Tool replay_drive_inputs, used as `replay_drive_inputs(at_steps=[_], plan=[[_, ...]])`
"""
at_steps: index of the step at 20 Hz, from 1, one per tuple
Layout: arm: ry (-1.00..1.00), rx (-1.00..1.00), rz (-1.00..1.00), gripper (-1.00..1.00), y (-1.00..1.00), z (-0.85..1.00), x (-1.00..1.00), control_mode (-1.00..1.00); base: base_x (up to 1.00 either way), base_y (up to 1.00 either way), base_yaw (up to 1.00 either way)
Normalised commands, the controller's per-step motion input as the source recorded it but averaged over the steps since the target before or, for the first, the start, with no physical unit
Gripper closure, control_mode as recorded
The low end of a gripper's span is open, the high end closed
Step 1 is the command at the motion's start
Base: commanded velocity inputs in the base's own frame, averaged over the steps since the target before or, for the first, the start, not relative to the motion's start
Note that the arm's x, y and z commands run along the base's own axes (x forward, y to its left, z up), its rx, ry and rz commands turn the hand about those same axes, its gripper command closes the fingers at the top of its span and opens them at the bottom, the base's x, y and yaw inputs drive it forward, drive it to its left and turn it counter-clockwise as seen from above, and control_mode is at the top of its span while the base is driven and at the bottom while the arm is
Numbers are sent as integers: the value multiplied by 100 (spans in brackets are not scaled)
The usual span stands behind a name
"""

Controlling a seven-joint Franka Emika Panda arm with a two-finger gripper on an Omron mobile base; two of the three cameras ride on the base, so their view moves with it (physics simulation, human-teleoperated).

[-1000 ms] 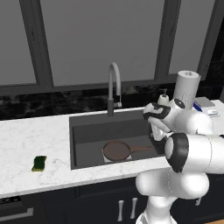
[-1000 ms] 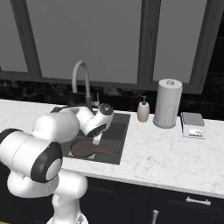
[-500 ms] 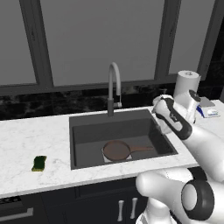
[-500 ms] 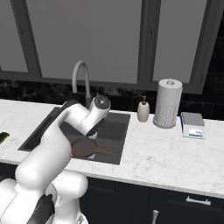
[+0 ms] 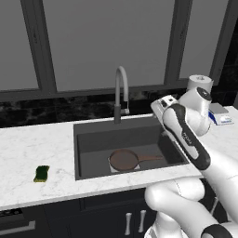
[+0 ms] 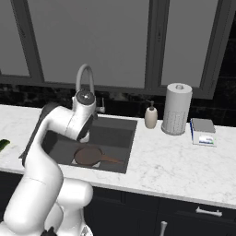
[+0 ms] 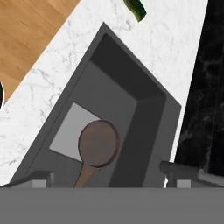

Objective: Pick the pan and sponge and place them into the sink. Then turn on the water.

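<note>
The dark-brown pan (image 5: 123, 159) lies flat on the bottom of the dark-grey sink (image 5: 95, 142), its handle pointing right. It also shows as the pan (image 6: 87, 156) and the pan (image 7: 99, 143). The green sponge (image 5: 41, 173) rests on the white counter left of the sink, and the sponge (image 7: 134, 9) is at the top edge of the hand view. My gripper (image 7: 109, 175) hangs high over the sink's right part, open, nothing between its fingers. The grey gooseneck faucet (image 5: 120, 90) stands behind the sink, with no water running.
A paper towel roll (image 6: 177, 109), a soap-pump bottle (image 6: 150, 115) and a small blue-and-white box (image 6: 203, 132) stand on the counter right of the sink. My white forearm (image 5: 186, 137) crosses above the sink's right rim. Dark windows close the back.
My arm has unfolded and the hand has risen from low at the sink's right side to well above it. Pan and sponge have stayed where they were. The jaws stay open.
</note>
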Motion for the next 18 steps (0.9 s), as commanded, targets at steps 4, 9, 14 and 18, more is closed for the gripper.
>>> replay_drive_inputs(at_steps=[4, 9, 14, 18], plan=[[0, -16, 26, -100, 98, 14, -44, -100, 0, 0, 0], [0, -9, 28, -100, 98, 4, -23, -100, 0, 0, 0], [1, -6, 39, -100, 86, 0, -3, -100, 0, 0, 0], [0, -9, 27, -100, 90, 0, 0, -100, 0, 0, 0]])
